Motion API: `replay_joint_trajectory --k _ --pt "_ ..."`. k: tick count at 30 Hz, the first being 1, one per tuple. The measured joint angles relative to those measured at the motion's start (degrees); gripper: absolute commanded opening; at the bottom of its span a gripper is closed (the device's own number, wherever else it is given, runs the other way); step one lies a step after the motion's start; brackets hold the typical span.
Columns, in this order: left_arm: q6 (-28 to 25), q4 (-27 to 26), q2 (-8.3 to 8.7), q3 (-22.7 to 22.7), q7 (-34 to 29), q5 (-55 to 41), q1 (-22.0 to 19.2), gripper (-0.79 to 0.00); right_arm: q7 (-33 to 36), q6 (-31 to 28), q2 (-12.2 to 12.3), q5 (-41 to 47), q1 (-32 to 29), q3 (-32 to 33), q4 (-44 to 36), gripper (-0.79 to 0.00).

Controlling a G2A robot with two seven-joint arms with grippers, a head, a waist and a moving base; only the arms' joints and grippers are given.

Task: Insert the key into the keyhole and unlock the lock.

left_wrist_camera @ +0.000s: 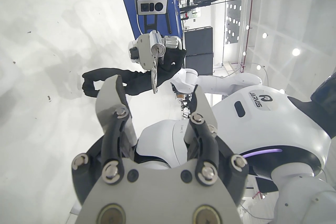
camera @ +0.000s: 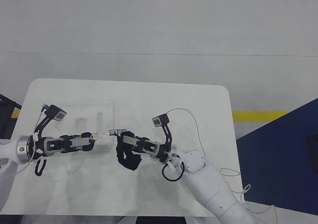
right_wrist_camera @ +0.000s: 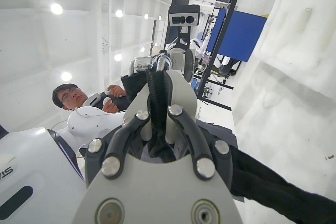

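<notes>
**Above the middle of the table: padlock gripped, key in the keyhole**

Above the middle of the white table point(camera: 147, 95), the right pincer point(camera: 120, 136) is clenched on a silver padlock point(left_wrist_camera: 145, 51) and on the black strap point(left_wrist_camera: 110, 79) wrapped behind it. The strap's loose loop sags on the near side, toward the table. The shackle point(right_wrist_camera: 139, 64) pokes out past the pincer's fingers. The keyhole point(left_wrist_camera: 159, 49) faces left, toward the other arm. A key point(left_wrist_camera: 155, 70) sits in it, and its head hangs below the cylinder in front of the strap.

Just left of the padlock is the left pincer point(left_wrist_camera: 155, 83), released, with its two fingers point(left_wrist_camera: 115, 93) spread wide. The hanging key shows in the gap beyond them, apart from both pads.

A white foam tray point(camera: 88, 115) with shallow recesses lies on the far left part of the table, beyond the left arm. A blue cabinet point(camera: 293, 151) stands off the table to the right.
</notes>
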Motion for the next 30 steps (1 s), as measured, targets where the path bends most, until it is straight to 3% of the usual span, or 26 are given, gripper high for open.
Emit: replay_joint_trajectory --k 17,21,22,23,30 --pt "0.76 -0.53 -0.09 0.35 0.99 1.1 0.02 -0.634 1.61 0.16 0.14 -1.54 0.41 -0.74 -0.1 -0.785" --pt "0.79 -0.62 -0.11 0.42 0.96 1.23 -0.02 -0.68 1.45 0.19 0.17 -1.34 0.48 -0.63 0.01 -0.785" --pt "0.78 -0.68 -0.11 0.46 0.91 1.25 -0.01 -0.708 1.48 0.26 0.19 -1.35 0.52 -0.63 0.1 -0.785" --pt "0.77 -0.71 -0.12 0.5 0.91 1.3 0.01 -0.785 1.56 0.32 0.2 -1.56 0.59 -0.67 0.18 -0.785" --pt "0.82 -1.0 -0.17 0.83 1.15 1.68 -0.09 -0.785 2.11 0.3 0.3 -3.47 0.92 -1.14 0.41 -0.785"
